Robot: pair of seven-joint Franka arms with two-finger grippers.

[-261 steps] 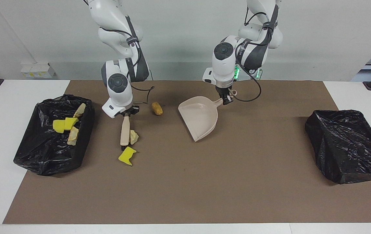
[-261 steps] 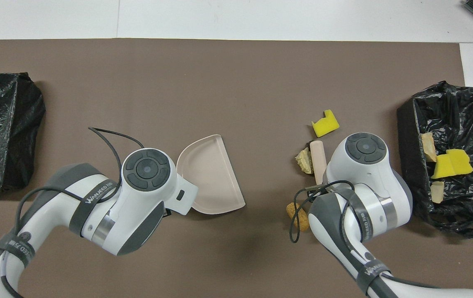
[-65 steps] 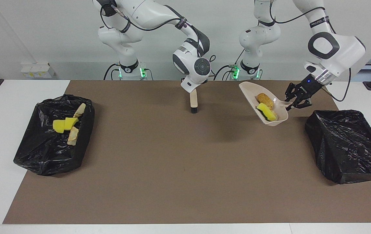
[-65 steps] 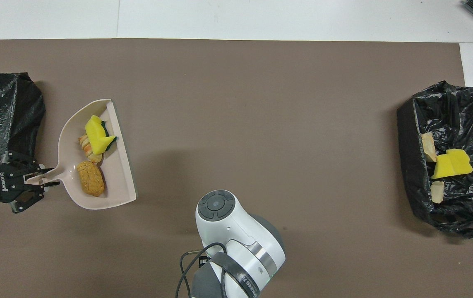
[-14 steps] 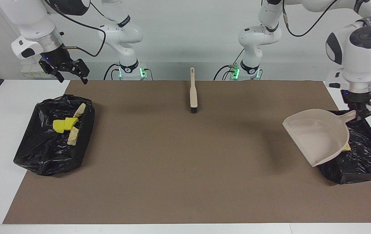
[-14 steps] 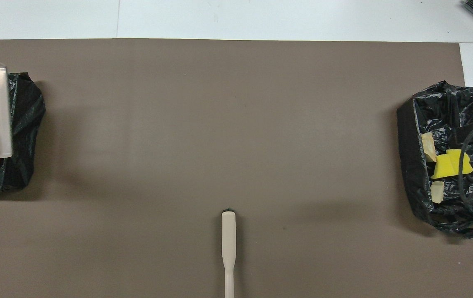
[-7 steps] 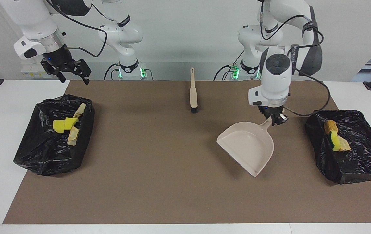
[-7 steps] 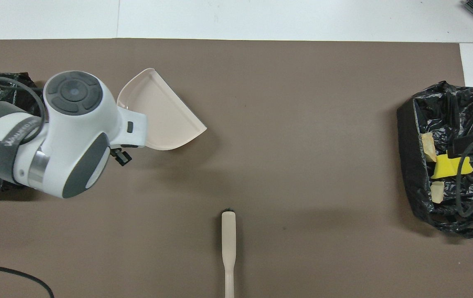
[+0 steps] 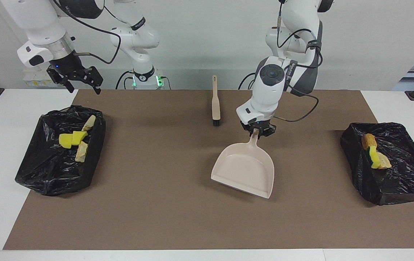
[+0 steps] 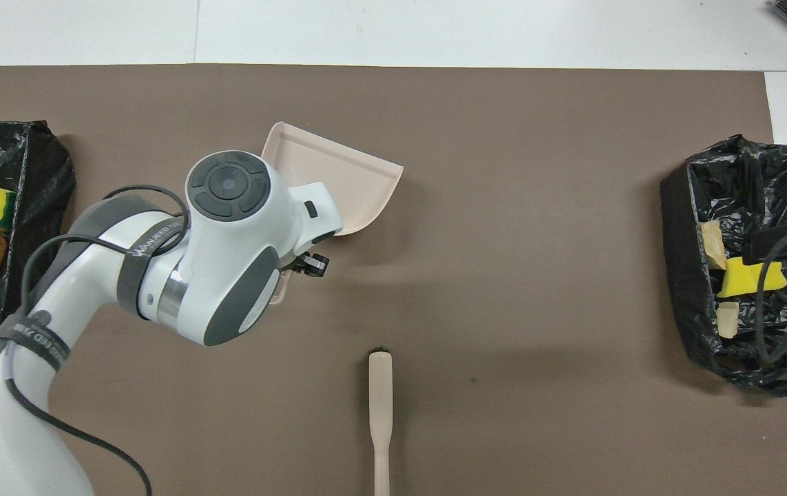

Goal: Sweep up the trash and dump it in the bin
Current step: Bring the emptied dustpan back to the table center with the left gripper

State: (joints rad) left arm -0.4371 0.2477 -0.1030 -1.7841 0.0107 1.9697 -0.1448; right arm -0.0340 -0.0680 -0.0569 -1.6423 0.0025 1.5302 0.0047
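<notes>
- Left gripper (image 9: 256,133) clamped on dustpan (image 9: 243,169) handle; pan empty, over mat (image 9: 178,217) middle, mouth facing away from the robots, handle running back toward them.
- Trash: all binned as far as I can see. Yellow and tan scraps (image 9: 73,139) in bin at right arm's end (image 9: 58,174); brown lump, yellow-green sponge, tan bit (image 9: 373,152) in bin at left arm's end (image 9: 391,181). None visible on the mat.
- Judgement: dumping looks done; next move is likely setting the pan down. Pan is low already, so the key relation is pan straight above bare mat.
- Brush (image 9: 215,103) lies just beside the left gripper, nearer the robots than the pan, long axis parallel to the handle; only obstacle if the pan is drawn back.
- Right gripper (image 9: 80,81) waits up in the air over its bin, fingers spread, empty.
</notes>
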